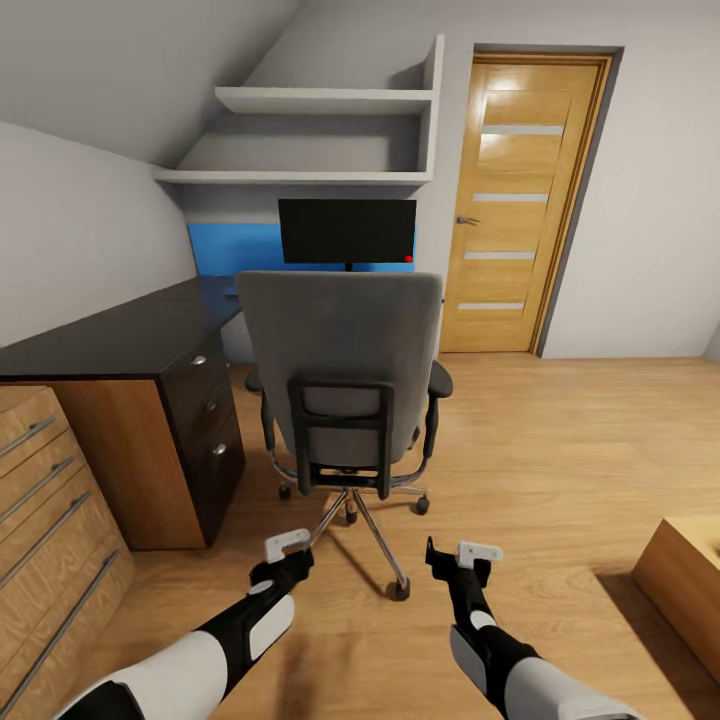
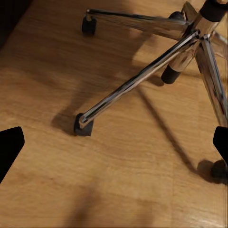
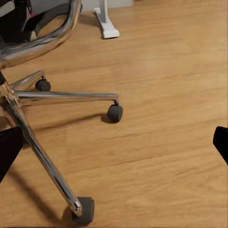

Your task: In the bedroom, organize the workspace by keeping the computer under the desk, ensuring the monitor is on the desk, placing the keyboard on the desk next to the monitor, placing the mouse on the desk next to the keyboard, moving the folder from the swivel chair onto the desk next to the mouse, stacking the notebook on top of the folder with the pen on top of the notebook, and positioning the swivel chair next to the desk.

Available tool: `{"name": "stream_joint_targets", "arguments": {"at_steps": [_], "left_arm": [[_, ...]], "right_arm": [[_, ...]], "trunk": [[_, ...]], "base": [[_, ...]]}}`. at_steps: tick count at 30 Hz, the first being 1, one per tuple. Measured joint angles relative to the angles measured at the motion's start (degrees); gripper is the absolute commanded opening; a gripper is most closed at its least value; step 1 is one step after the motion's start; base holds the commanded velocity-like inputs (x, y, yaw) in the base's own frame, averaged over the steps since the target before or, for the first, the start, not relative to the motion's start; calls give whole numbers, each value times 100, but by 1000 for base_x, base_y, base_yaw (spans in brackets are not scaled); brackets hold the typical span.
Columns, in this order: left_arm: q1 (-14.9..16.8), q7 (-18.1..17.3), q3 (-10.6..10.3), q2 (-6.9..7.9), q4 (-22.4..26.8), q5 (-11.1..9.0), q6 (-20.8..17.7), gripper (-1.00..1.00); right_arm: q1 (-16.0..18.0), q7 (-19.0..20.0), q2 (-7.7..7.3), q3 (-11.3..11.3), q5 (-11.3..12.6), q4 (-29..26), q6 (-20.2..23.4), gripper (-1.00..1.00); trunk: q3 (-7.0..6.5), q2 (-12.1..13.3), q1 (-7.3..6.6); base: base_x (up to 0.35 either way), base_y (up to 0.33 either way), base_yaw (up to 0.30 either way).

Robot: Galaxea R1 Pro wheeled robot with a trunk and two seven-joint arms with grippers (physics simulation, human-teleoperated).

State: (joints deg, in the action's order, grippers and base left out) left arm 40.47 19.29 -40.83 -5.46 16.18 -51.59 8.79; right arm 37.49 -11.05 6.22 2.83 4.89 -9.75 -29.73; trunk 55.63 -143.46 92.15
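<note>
The swivel chair (image 1: 340, 365) stands right in front of me with its grey back toward me. That back hides the seat, so the folder is hidden. Beyond the chair the monitor (image 1: 347, 230) stands on the black desk (image 1: 120, 335), whose drawer pedestal is at the left. My left gripper (image 1: 285, 558) and right gripper (image 1: 458, 558) hang low and open on either side of the chrome base (image 1: 365, 520), touching nothing. The left wrist view shows the chair's chrome legs (image 2: 142, 76), and the right wrist view a castor (image 3: 114, 112). Keyboard, mouse, notebook, pen and computer are out of view.
A light wooden dresser (image 1: 45, 500) stands near left beside the desk. A wooden door (image 1: 525, 200) is at the back right, and white shelves (image 1: 320, 140) hang above the monitor. A low wooden piece (image 1: 690, 575) is at the near right. Wood floor (image 1: 560, 440) stretches right of the chair.
</note>
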Motion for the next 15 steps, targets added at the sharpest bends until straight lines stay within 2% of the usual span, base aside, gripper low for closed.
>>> {"name": "stream_joint_targets", "arguments": {"at_steps": [5, 6, 9, 12, 14, 15], "left_arm": [[0, -7, -39, -85, 4, 1, 389, 100], [0, -7, -123, -118, 23, 3, 501, 100], [0, 3, -202, -130, 43, 0, 503, 100], [0, 20, -228, -125, 130, 3, 364, 100], [-1, 42, -238, -112, 361, 8, 48, 100], [2, 56, -239, -102, 542, 13, -272, 100]], "right_arm": [[0, -6, 110, 3, -199, 2, -45, 100], [-1, -13, 199, 19, -335, -5, -48, 100], [0, -18, 277, 11, -402, -41, -5, 100], [3, -21, 321, 15, -426, -93, 86, 100], [9, -20, 376, 18, -438, -230, 341, 100], [13, -13, 378, 18, -442, -368, 623, 100]], "trunk": [[0, 0, 0], [0, 0, 0], [0, 0, 0], [0, 0, 0], [0, 0, 0], [0, 0, 0]], "base": [[0, 0, 0], [0, 0, 0], [0, 0, 0], [0, 0, 0], [0, 0, 0], [0, 0, 0]]}}
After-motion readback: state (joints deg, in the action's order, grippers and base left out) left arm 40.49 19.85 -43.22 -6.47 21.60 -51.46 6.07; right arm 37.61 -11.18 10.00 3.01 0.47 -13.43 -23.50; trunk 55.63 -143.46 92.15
